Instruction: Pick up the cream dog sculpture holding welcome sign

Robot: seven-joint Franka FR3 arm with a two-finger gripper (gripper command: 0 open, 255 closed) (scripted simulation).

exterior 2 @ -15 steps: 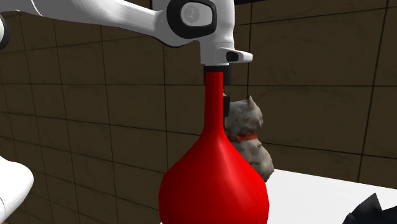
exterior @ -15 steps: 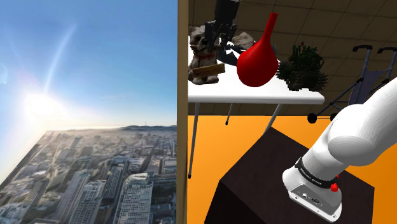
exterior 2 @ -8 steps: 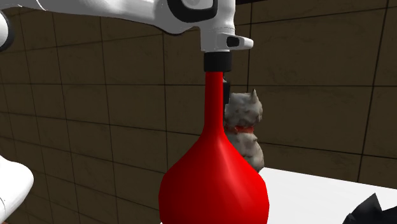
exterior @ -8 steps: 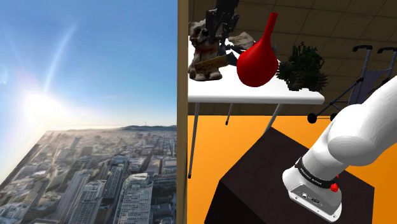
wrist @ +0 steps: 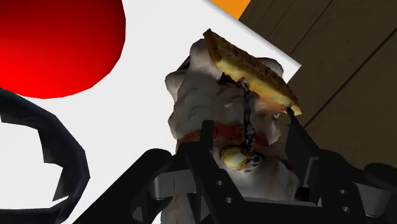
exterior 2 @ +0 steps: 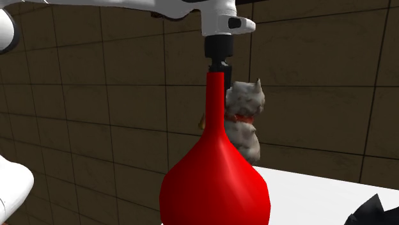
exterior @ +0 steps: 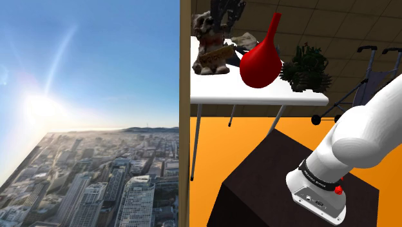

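Between the two black fingers [wrist: 302, 149] of the claw [wrist: 249, 124] sits the cream-grey dog sculpture with a red collar and a tan welcome sign [wrist: 197, 95]. The claw is closed narrow on its head and neck, and both fingers press on it. The dog hangs directly under the claw, with its long axis running along the fingers and the sign on the side away from the palm. From the shoulder camera the dog [exterior: 207, 40] leans a little, at the near corner of the white surface [exterior: 258, 98]. I cannot tell surely if its base is free. The red bulb-shaped vase with a long neck [exterior: 261, 61] stands just beside it, on that view's right, so I judge the lift should go straight up.
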